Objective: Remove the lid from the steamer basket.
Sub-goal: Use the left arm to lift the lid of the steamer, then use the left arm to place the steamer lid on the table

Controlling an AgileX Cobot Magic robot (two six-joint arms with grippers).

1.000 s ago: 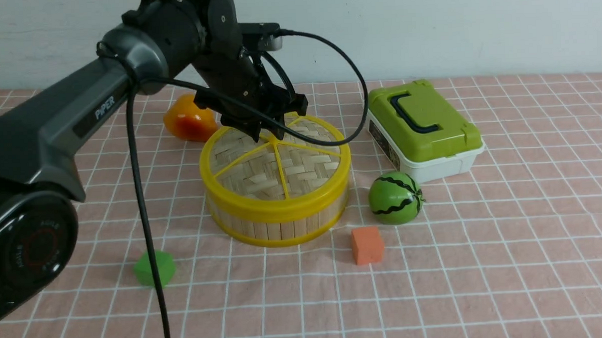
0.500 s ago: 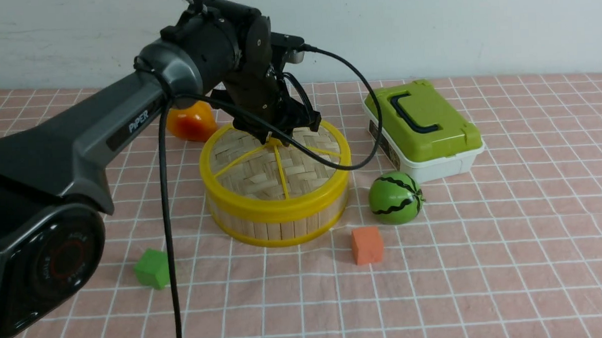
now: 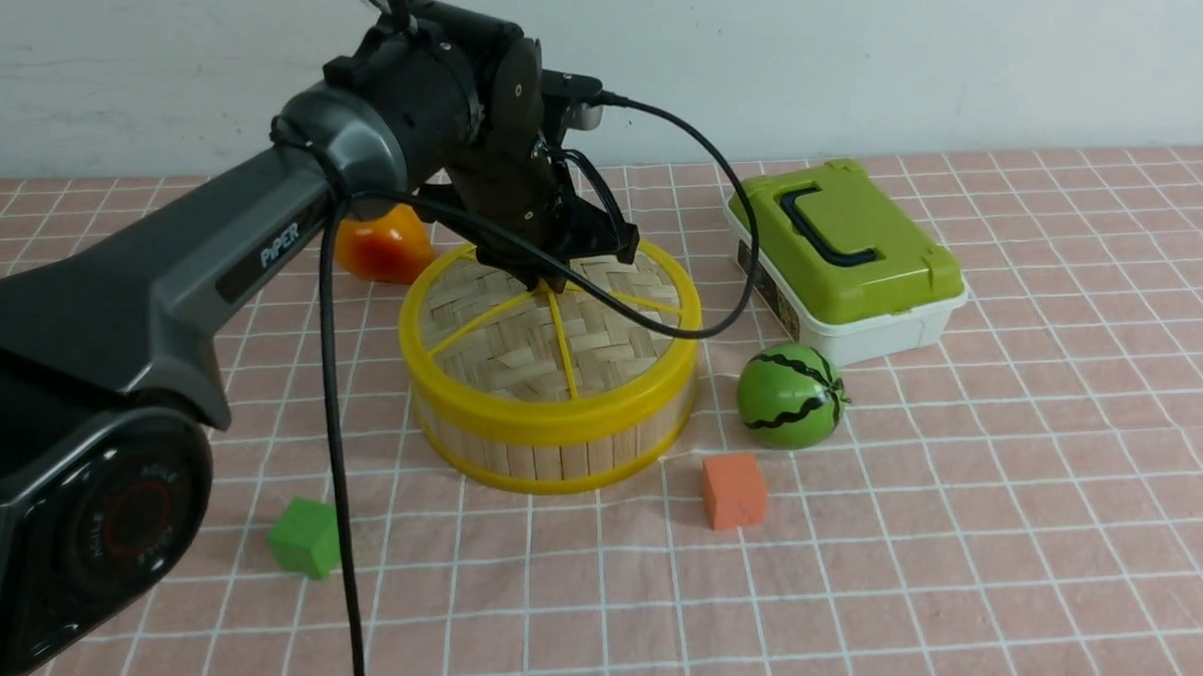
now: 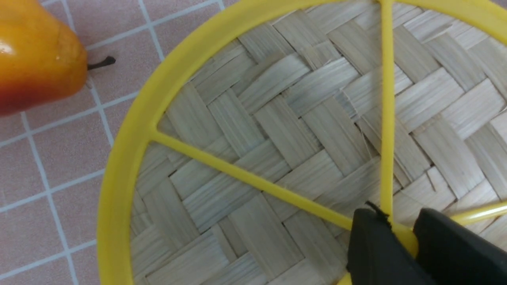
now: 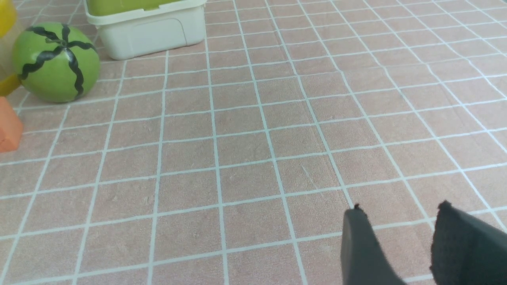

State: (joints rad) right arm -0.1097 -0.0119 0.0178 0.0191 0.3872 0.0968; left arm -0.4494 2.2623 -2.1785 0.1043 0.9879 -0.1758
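Knob (image 4: pixel 405 238) of the lid (image 3: pixel 522 346) is mostly hidden. In the front view the left gripper (image 3: pixel 549 277) covers it. In the left wrist view only a sliver of yellow shows between the two black fingers (image 4: pixel 372 253), which are pinched onto it. That view also cuts off most of the lid's rim. The lid lies flat, woven face up, seated in the top of the steamer basket (image 3: pixel 556 458). Being round, it has no long axis. The right gripper (image 5: pixel 400 206) hangs over bare cloth (image 5: pixel 245 150), fingers parted around nothing.

pear (image 3: pixel 383 248) | green-topped box (image 3: pixel 844 259) | watermelon ball (image 3: pixel 792 395) | orange cube (image 3: pixel 734 490) | green cube (image 3: pixel 306 537)
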